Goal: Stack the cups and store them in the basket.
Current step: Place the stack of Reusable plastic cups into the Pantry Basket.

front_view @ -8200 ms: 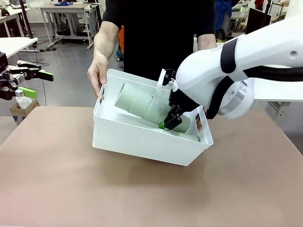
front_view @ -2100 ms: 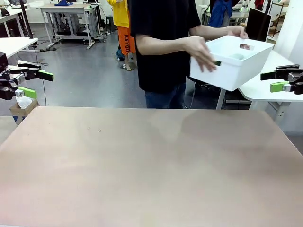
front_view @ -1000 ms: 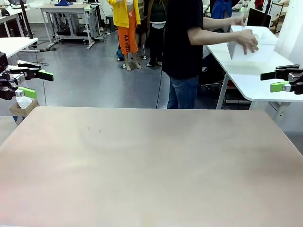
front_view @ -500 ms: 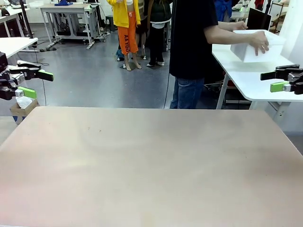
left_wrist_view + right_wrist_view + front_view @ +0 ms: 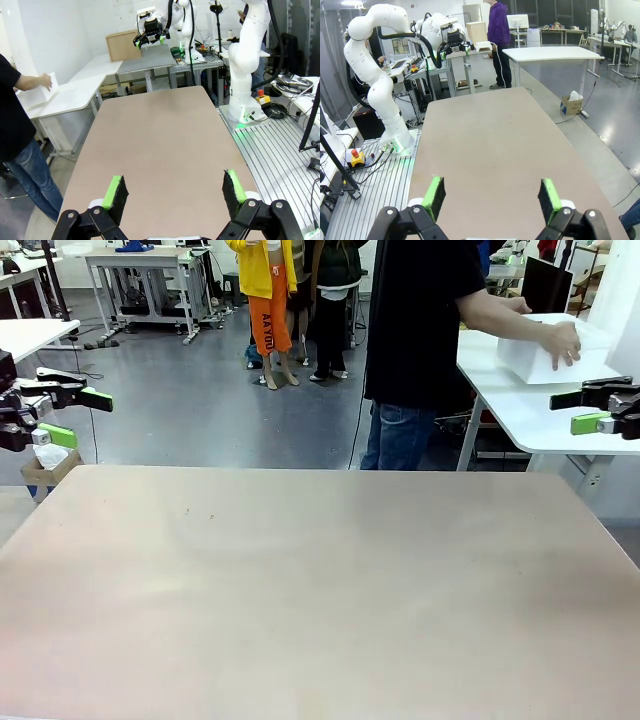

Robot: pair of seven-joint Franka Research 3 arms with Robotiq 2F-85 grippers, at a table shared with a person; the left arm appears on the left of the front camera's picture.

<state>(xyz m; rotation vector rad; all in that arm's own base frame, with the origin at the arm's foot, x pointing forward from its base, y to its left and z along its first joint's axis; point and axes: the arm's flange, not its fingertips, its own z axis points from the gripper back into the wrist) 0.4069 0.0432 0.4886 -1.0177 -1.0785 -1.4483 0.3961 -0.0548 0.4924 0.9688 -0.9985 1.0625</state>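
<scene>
The white basket (image 5: 552,348) rests on a white side table (image 5: 520,405) beyond the far right corner, with a person's hands (image 5: 560,340) on it. It also appears at the left of the left wrist view, basket (image 5: 36,94). The cups are out of view. My left gripper (image 5: 78,417) hangs open off the table's left edge, and in its own view the left gripper (image 5: 175,190) holds nothing. My right gripper (image 5: 570,412) hangs open off the right edge, and the right gripper (image 5: 491,197) has nothing between its green pads.
The brown table (image 5: 320,580) spreads out in front of me. The person in a black shirt (image 5: 420,320) stands past its far right corner, turned toward the side table. More people (image 5: 268,300) and workbenches stand farther back.
The person has stepped right and lowered the basket onto the side table. The left arm has stayed still at the table's side, and the right gripper has left the basket and moved out to the table's right side.
</scene>
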